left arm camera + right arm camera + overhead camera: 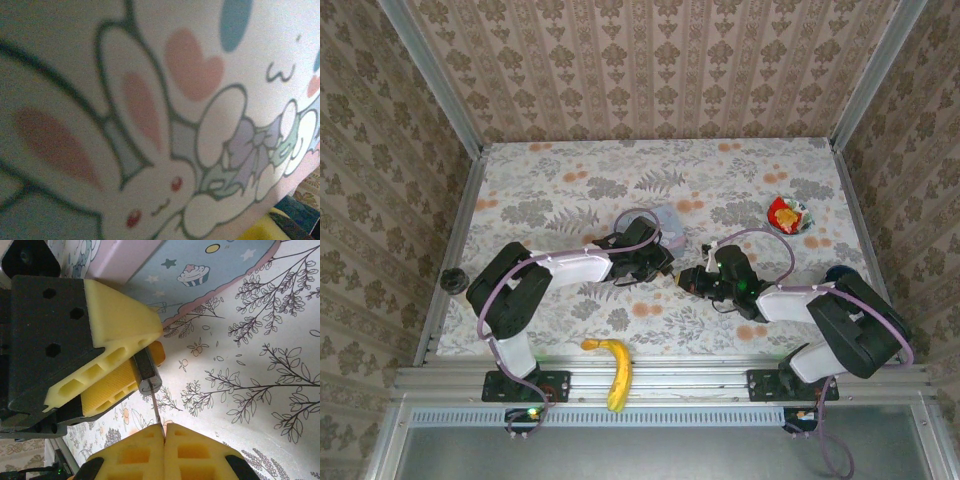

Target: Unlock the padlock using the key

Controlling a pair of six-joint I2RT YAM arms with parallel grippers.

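While the key (156, 412) already stands with its tip at the round end face of the padlock (147, 372), nothing in the pictures shows the lock opened. The shackle is hidden inside the left pincer (154, 346). I judge the task about midway: both things are gripped and lined up, and the pushing home, the turn and the release are left. How deep the key sits I cannot tell.

The left pincer is closed down on the padlock, its two yellow fingers clamping the small dark block so that its end pokes out just past the fingertips. The right pincer (164, 429) has its fingertips pressed together with no gap, pinching the thin metal shank of the key. The shank runs straight out from its tips to the padlock just ahead.

The right wrist view gives this meeting of key and lock close up, with the pale blue tin (215, 275) lying beyond the left pincer on the flowered cloth (260, 370). The left wrist view sits hard against the tin's rabbit print — lock and key cannot be made out there. The top view adds the layout: the two pincers tip to tip, the tin just behind the left one, and a banana (613, 370) well apart from both, back by the arm bases.
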